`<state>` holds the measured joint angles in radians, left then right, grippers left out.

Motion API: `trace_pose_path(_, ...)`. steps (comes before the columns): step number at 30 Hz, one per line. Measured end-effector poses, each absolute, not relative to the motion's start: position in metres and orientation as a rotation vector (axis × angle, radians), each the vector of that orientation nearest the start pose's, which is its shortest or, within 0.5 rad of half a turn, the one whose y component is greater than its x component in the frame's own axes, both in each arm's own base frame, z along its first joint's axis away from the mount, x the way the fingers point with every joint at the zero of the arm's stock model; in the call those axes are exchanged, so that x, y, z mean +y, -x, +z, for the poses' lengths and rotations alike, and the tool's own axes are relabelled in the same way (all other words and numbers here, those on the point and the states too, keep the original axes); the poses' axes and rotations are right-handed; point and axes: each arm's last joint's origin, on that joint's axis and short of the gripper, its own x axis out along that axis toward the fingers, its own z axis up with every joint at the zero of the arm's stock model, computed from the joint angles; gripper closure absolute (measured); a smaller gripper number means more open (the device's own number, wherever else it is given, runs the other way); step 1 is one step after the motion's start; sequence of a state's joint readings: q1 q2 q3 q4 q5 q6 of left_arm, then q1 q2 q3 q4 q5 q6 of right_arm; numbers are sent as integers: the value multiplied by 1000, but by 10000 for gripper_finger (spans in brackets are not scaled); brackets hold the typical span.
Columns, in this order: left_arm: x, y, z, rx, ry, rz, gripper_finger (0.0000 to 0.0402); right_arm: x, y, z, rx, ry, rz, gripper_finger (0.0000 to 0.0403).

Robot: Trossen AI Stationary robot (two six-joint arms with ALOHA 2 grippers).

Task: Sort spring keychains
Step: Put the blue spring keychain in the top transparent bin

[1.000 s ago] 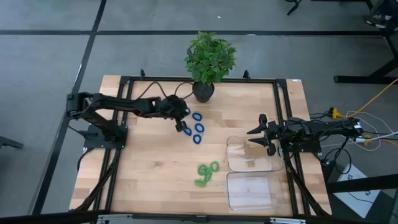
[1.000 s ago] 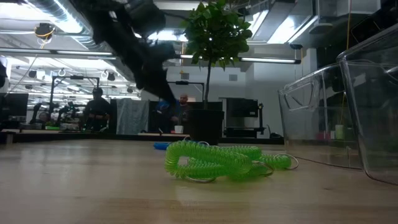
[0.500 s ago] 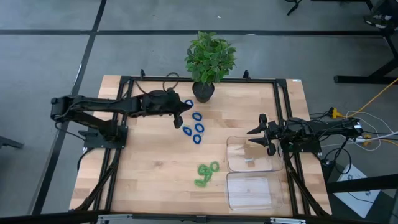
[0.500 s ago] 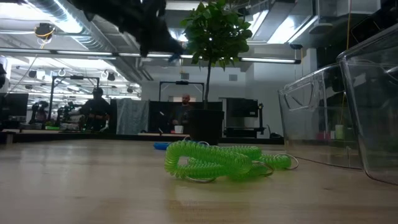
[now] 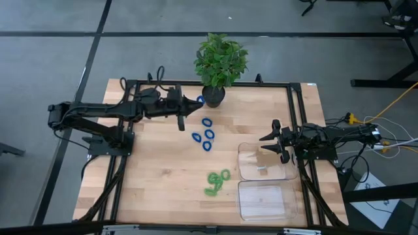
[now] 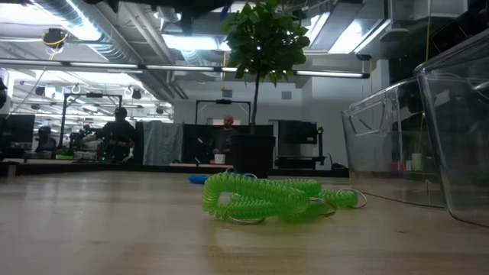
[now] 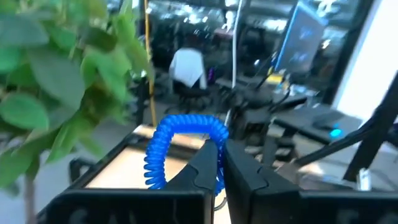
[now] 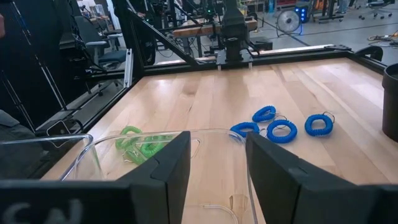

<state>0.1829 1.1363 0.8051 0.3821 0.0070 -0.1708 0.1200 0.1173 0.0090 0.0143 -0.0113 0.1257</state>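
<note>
One blue keychain (image 7: 180, 146) pinched in left pincer (image 7: 221, 163) — near plant (image 5: 220, 62).

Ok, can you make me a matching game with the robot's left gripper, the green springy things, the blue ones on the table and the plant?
Things:
1. left gripper
2. green spring keychains
3. blue spring keychains on the table
4. potted plant

Places or states:
A. at the table's far edge
B. lying loose mid-table, nearer the plant
C. shut on a blue spring keychain, lifted off the table
D. in a heap beside the clear trays

Pairs: 1-C, 2-D, 3-B, 4-A
</note>
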Motion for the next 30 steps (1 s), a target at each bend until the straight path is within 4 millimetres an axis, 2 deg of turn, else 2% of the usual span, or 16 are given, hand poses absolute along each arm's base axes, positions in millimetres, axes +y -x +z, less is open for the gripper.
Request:
trace_pose_path(19,45,-253,326,-77,189,132,392,13,-103,158,103,-120,125,249)
trace_pose_path(30,30,-285,304,-79,246,73,391,13,-103,158,103,-120,125,249)
